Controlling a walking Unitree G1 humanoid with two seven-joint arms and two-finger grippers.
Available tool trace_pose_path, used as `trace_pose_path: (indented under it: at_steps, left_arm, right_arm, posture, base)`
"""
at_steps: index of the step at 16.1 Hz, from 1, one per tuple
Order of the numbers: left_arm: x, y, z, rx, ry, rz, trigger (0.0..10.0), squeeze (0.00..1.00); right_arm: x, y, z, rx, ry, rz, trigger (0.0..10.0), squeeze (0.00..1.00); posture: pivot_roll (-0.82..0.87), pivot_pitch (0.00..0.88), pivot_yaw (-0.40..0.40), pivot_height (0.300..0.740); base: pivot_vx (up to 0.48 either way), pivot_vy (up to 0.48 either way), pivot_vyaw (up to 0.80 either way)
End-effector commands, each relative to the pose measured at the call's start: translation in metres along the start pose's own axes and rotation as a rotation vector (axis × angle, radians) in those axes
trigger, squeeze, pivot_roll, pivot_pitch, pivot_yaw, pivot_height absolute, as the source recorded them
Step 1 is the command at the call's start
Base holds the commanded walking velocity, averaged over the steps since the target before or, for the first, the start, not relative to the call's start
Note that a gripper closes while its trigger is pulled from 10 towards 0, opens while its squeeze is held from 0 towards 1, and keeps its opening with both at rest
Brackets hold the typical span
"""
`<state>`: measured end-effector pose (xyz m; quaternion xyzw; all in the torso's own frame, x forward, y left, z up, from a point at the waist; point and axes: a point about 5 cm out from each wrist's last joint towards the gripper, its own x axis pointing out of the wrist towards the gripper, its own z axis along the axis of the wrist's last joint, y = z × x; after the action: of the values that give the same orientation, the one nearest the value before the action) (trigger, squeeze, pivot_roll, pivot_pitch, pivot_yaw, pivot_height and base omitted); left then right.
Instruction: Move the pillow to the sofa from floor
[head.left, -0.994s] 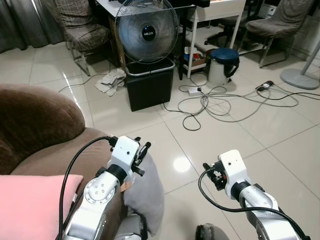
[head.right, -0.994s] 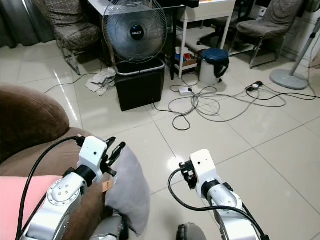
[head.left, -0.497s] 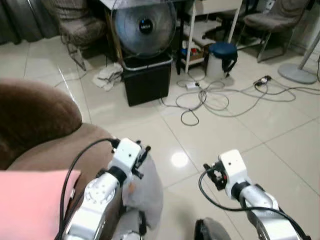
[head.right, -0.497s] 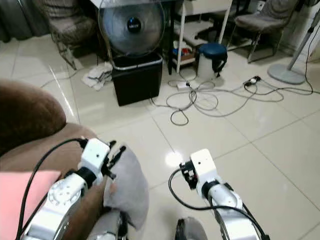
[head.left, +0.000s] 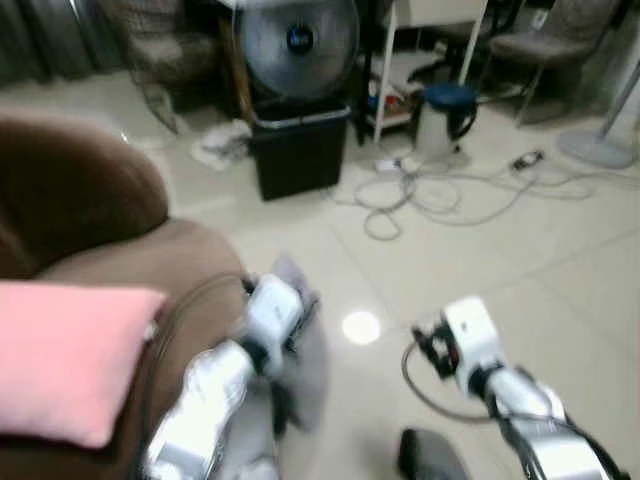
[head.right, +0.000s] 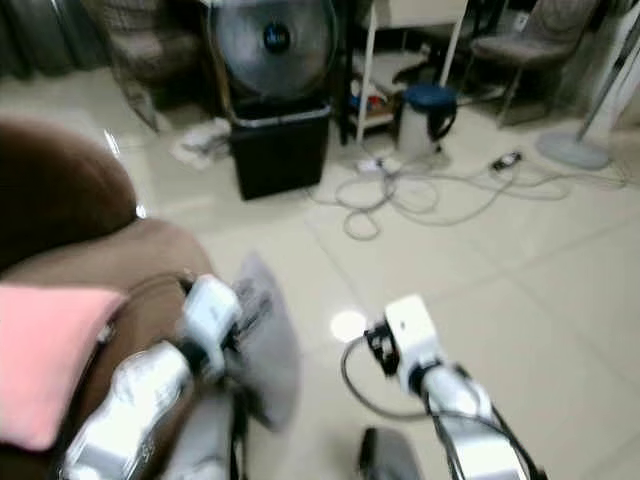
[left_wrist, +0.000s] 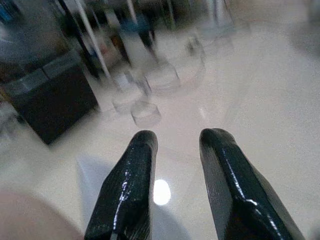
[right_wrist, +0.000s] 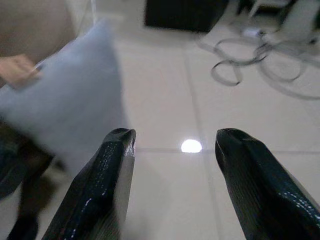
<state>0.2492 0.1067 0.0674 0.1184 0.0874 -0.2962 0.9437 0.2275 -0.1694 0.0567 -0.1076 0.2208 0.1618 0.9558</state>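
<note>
Grey pillow (head.right: 262, 335) is at the near-left edge of the brown sofa (head.left: 130, 260) beside left pincer (head.left: 300, 305), not in its grip (fingers apart, empty) but what supports it unclear, while right pincer (right_wrist: 172, 145) sits wide & empty over floor (head.left: 520, 240) to the right, likely on standby.

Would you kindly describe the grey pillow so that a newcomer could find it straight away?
Start at the brown sofa on the robot's left. At its front edge, by the left pincer, the grey pillow shows, though what supports it is unclear. Unlike the pink cushion lying on the seat, it is pale grey and out at the edge.
</note>
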Motion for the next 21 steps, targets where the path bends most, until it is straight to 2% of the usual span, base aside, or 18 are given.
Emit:
trace_pose_path:
  at_steps: [1, 6, 12, 14, 21]
  left_arm:
    - [0.001, 0.009, 0.007, 0.028, -0.02, 0.021, 10.0, 0.0]
    - [0.004, 0.013, 0.008, 0.035, -0.031, 0.062, 10.0, 0.0]
    - [0.005, 0.015, 0.009, 0.024, -0.03, 0.109, 10.0, 0.0]
    - [0.005, 0.017, 0.009, -0.014, -0.042, 0.134, 10.0, 0.0]
    - [0.006, 0.024, 0.018, -0.024, -0.108, 0.195, 10.0, 0.0]
  right_arm:
    - [0.0, 0.0, 0.006, -0.003, -0.015, 0.002, 10.0, 0.0]
    - [-0.001, 0.0, 0.005, 0.0, -0.014, -0.004, 10.0, 0.0]
    - [-0.002, -0.001, 0.006, 0.0, -0.014, -0.016, 10.0, 0.0]
    - [-0.002, -0.001, 0.006, 0.0, -0.014, -0.021, 10.0, 0.0]
    - [-0.002, -0.002, 0.005, 0.0, -0.012, -0.03, 10.0, 0.0]
  posture:
    - [-0.02, 0.0, 0.019, 0.582]
    - [-0.02, 0.0, 0.024, 0.582]
    - [-0.02, 0.0, 0.024, 0.582]
    - [-0.02, 0.0, 0.024, 0.582]
    - [-0.02, 0.0, 0.024, 0.582]
  base:
    - [0.0, 0.0, 0.0]
    - [0.0, 0.0, 0.0]
    - [0.0, -0.433, 0.0]
    - [0.0, 0.0, 0.0]
    - [0.0, 0.0, 0.0]
